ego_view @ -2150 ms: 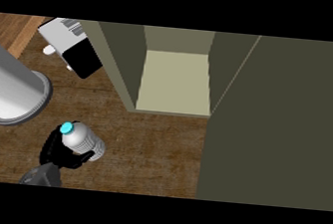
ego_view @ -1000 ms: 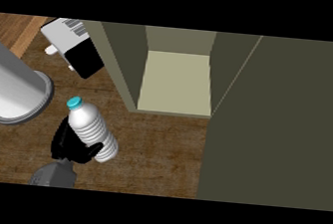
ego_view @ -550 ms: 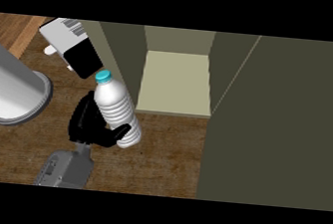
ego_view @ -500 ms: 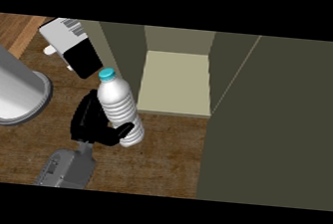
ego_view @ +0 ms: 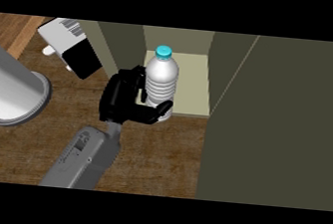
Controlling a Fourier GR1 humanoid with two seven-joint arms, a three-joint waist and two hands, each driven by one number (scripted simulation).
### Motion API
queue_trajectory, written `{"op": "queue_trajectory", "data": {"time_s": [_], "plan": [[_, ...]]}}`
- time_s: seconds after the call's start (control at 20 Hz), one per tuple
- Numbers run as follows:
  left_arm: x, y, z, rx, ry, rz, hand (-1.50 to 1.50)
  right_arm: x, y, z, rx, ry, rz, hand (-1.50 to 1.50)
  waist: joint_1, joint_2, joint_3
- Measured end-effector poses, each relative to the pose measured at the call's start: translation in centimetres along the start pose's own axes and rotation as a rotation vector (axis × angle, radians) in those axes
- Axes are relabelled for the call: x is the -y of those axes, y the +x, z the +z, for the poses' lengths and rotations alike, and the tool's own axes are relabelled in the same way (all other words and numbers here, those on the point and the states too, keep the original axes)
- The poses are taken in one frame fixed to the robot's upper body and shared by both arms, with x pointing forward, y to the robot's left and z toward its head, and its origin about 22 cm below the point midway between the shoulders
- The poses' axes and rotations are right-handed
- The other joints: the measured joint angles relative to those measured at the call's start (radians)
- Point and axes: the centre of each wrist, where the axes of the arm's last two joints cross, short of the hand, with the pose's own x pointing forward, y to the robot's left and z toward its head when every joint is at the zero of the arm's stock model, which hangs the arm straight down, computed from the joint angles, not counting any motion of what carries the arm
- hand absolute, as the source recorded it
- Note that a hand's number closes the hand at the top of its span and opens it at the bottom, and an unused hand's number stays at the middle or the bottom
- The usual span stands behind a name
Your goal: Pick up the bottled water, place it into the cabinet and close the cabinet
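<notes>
The dark olive cabinet (ego_view: pixel 294 120) takes up the right side of the head view, with its tall door panel open toward the viewer and a pale shelf floor (ego_view: pixel 190 86) showing in the opening. Below it runs the brown wood-grain table (ego_view: pixel 158 153), and at the left edge stands a large grey metal cylinder (ego_view: pixel 5 90), likely a pot or canister. Only one hand shows, so which arm it belongs to is a judgement: the grey forearm comes in from lower left, so it reads as the black left hand (ego_view: pixel 126 100). Its fingers (ego_view: pixel 158 111) and thumb are curled round the lower body of the clear plastic water bottle with a teal cap (ego_view: pixel 161 78). The bottle is upright and lifted off the table, at the cabinet's front edge, with its top half over the shelf floor; whether its base is past the threshold cannot be told. Progress: pick-up is done, and insertion is underway by the look of it. What remains is setting the bottle down inside, release, pulling the hand out, and swinging the door closed. The right hand is not in view. A small white and black appliance (ego_view: pixel 68 45) sits at top left with a barcode-like striped patch; nothing is legible there, and no label can be read on the bottle.
</notes>
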Motion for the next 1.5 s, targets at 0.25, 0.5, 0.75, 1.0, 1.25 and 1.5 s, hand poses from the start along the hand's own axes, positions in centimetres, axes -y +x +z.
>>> {"op": "queue_trajectory", "data": {"time_s": [0.25,0.5,0.75,1.0,1.25,1.5], "plan": [[0.7,-0.6,-0.4,0.012,0.064,-0.088,1.5,0.0,0.0,-0.7,0.004,0.004,-0.006,-1.5,0.005,-0.007,0.0],[1.2,-1.1,-0.6,0.034,0.153,-0.178,1.5,0.2,0.1,-0.8,0.005,0.013,-0.012,-1.5,-0.002,-0.011,0.0],[1.6,-1.5,-0.9,0.056,0.242,-0.261,1.5,0.2,0.0,-1.1,0.001,0.023,-0.022,-1.5,-0.011,-0.013,0.001],[1.7,-1.7,-1.1,0.055,0.31,-0.331,1.5,0.3,-0.2,-1.3,0.002,0.036,-0.025,-1.5,-0.022,-0.014,0.005],[1.9,-1.4,-2.2,0.055,0.327,-0.408,1.5,0.3,-0.2,-1.4,-0.003,0.049,-0.027,-1.5,-0.038,-0.008,0.006],[1.9,0.8,-7.6,0.059,0.275,-0.511,1.5,0.4,0.0,-1.4,-0.006,0.058,-0.031,-1.5,-0.06,0.016,0.002]]}}
